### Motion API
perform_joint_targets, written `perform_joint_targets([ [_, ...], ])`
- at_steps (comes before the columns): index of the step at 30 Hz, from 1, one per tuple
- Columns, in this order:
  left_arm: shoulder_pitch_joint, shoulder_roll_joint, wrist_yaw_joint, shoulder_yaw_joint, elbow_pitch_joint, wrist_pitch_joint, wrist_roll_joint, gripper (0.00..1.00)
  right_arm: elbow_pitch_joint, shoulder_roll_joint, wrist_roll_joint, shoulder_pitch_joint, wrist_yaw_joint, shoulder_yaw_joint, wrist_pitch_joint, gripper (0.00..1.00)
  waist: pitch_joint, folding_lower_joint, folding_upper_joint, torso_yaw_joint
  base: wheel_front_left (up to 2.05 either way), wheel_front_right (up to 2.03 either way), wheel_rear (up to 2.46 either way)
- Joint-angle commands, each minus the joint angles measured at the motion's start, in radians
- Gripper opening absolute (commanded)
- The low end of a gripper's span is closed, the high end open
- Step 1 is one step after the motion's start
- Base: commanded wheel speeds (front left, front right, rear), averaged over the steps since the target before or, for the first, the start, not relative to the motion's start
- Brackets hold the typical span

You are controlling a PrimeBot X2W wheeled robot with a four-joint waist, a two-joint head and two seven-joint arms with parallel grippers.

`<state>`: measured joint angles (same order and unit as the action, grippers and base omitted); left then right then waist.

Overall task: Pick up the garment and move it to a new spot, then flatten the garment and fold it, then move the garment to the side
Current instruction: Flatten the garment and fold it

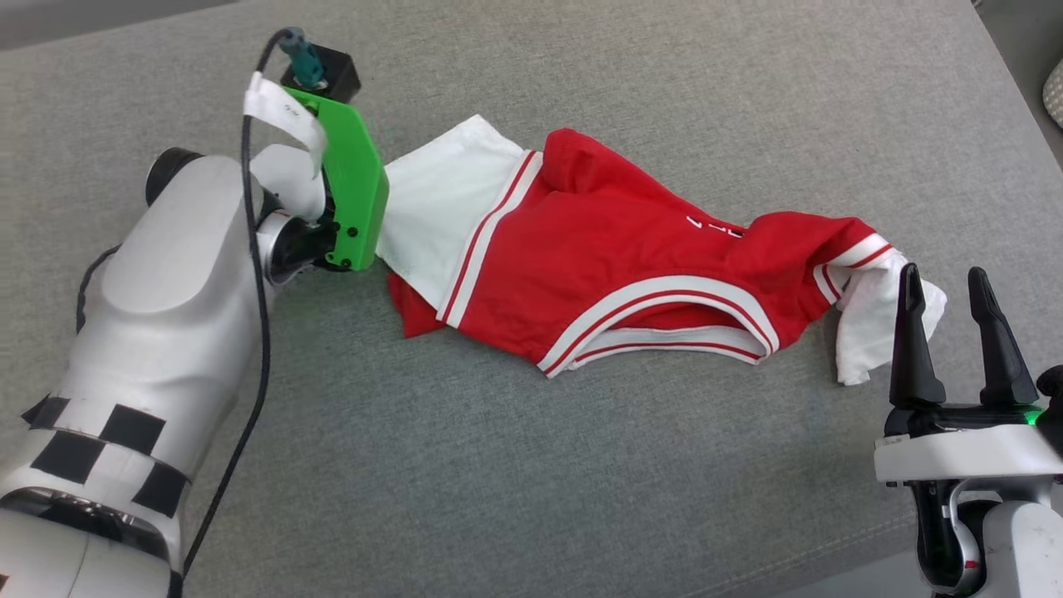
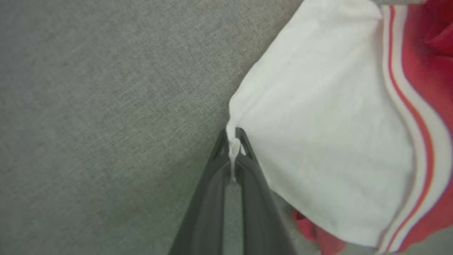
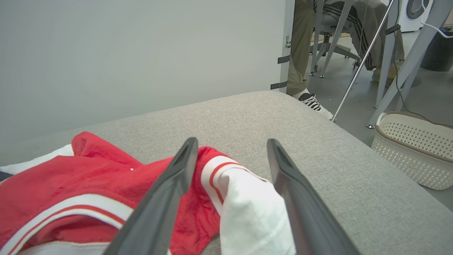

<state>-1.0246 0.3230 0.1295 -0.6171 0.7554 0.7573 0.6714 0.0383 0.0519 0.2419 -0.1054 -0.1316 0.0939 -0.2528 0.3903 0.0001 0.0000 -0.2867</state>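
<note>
Left tool (image 2: 233,136), right tool (image 1: 943,274), one garment (image 1: 623,249)

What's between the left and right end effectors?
The garment, crumpled on the grey cushion in the head view. The left end effector pinches one white sleeve; the other sleeve reaches the open right end effector.

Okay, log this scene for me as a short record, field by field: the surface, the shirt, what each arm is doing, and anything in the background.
surface: grey cushion
garment: red jersey, crumpled, lying stretched out across the cushion, not flat
left gripper: fingers shut on the edge of a white sleeve
right gripper: fingers open, either side of the other white sleeve, not closed on it
background: pale basket on the floor; a person's foot beyond the cushion
</note>
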Motion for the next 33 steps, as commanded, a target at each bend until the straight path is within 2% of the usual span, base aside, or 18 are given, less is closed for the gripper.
perform_joint_targets([
  [1, 0.023, 0.029, 0.001, 0.011, 0.004, -0.022, 0.009, 0.00, -0.002, -0.002, -0.015, -0.008, 0.001, 0.003, -0.009, 1.00, -0.037, -0.0001, 0.0000, 0.039, 0.00, 0.00, 0.00],
  [7, 0.079, 0.085, 0.001, 0.060, -0.075, -0.110, 0.069, 0.00, -0.018, -0.002, -0.050, 0.012, 0.001, 0.010, -0.009, 1.00, -0.099, -0.0001, 0.0000, 0.123, 0.00, 0.00, 0.00],
  [14, 0.218, 0.161, -0.007, 0.108, -0.235, -0.141, 0.138, 0.00, -0.030, -0.002, -0.075, 0.036, 0.001, 0.014, 0.007, 1.00, -0.161, -0.0001, 0.0000, 0.224, 0.00, 0.00, 0.00],
  [20, 0.389, 0.220, -0.072, 0.149, -0.420, -0.140, 0.188, 0.00, -0.035, -0.002, -0.083, 0.050, 0.001, 0.015, 0.036, 1.00, -0.196, -0.0001, 0.0000, 0.290, 0.00, 0.00, 0.00],
  [26, 0.562, 0.255, -0.144, 0.190, -0.575, -0.144, 0.243, 0.00, -0.038, -0.002, -0.089, 0.059, 0.001, 0.012, 0.058, 1.00, -0.212, -0.0001, 0.0000, 0.320, 0.00, 0.00, 0.00],
  [33, 0.681, 0.247, -0.190, 0.194, -0.654, -0.185, 0.252, 0.00, -0.036, -0.002, -0.096, 0.063, 0.001, 0.008, 0.080, 1.00, -0.212, -0.0001, 0.0000, 0.320, 0.00, 0.00, 0.00],
])
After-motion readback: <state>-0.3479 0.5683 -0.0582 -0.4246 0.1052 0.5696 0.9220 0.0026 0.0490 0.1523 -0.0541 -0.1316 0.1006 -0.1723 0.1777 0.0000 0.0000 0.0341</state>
